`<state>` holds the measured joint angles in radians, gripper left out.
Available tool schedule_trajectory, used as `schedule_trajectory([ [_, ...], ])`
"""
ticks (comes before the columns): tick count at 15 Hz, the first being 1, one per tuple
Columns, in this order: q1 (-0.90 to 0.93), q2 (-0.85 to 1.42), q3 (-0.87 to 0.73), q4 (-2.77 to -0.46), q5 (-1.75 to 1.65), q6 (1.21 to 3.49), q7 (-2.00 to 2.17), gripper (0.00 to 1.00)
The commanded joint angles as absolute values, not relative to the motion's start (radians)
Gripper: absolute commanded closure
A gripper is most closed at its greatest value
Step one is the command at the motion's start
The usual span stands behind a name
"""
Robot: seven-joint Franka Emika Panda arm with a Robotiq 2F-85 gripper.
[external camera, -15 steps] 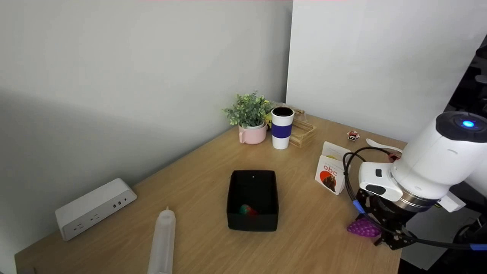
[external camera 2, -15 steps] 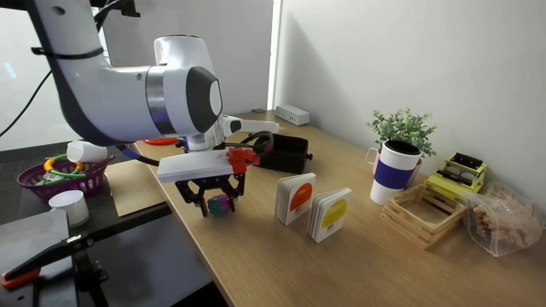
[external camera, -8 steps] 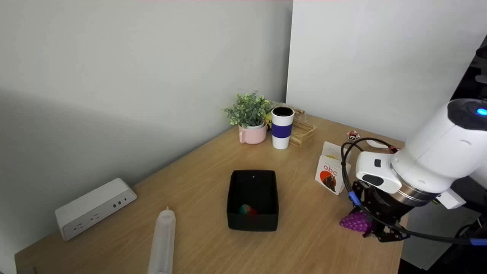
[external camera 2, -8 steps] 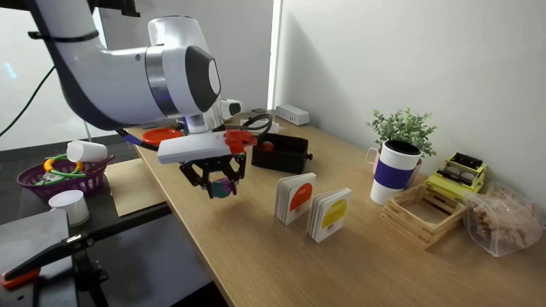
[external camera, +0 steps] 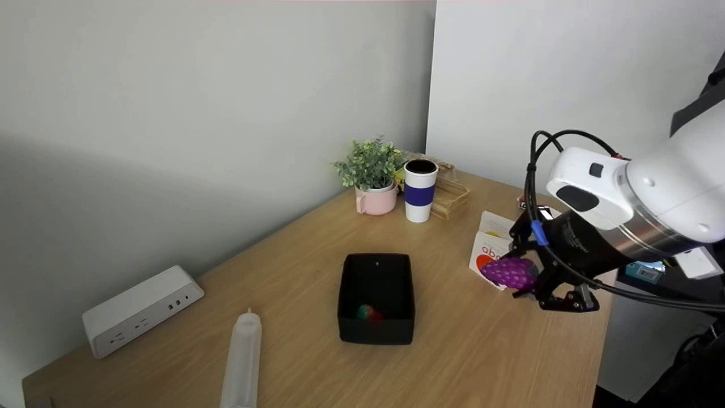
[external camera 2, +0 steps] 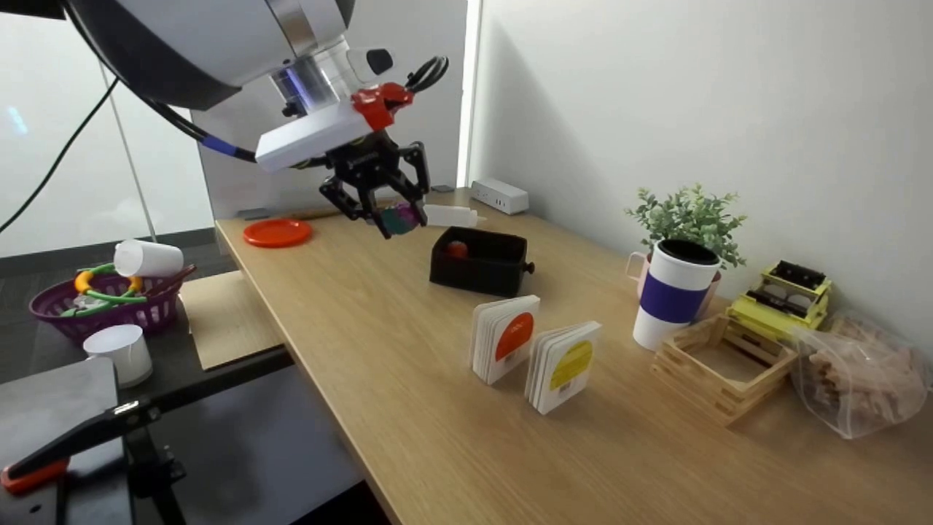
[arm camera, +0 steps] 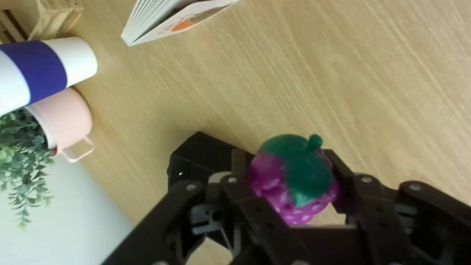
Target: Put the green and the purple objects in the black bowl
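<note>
Grapes (external camera: 507, 273) in claw (arm camera: 288, 169), lengthwise, purple tip outward

The tan table (external camera 2: 619, 452) carries the black bowl (external camera: 375, 332), two books (external camera 2: 509, 339), cup (external camera 2: 672, 297), potted plant (external camera: 372, 171) and crate (external camera 2: 696, 386).

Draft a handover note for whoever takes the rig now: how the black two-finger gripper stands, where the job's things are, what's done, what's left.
Black two-finger gripper: shut on the bumpy purple plastic-looking fruit piece with a green leafy cap, above the light wood-grain table.
Rectangular matte-black open container: on the table, a small rounded red-and-green piece inside; I can't tell if it's the job's green object.
Done: purple piece gripped and off the table.
Left: probably carry it over the container and release it.
</note>
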<state>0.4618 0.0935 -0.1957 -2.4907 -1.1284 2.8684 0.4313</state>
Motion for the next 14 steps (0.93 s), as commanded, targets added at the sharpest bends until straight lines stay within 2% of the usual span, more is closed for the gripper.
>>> schedule_trajectory([
  [1, 0.493, 0.071, -0.193, -2.466, -1.246, 2.812, 0.586, 0.73],
  [5, 0.494, 0.110, -0.191, -2.395, -1.192, 2.828, 0.608, 0.73],
  [6, 0.491, 0.079, -0.194, -2.441, -1.205, 2.843, 0.599, 0.48],
  [11, 0.491, 0.094, -0.194, -2.410, -1.200, 2.843, 0.602, 0.48],
  [12, 0.491, 0.094, -0.194, -2.410, -1.200, 2.843, 0.602, 0.73],
  [14, 0.485, 0.122, -0.201, -2.390, -1.216, 2.883, 0.627, 0.73],
])
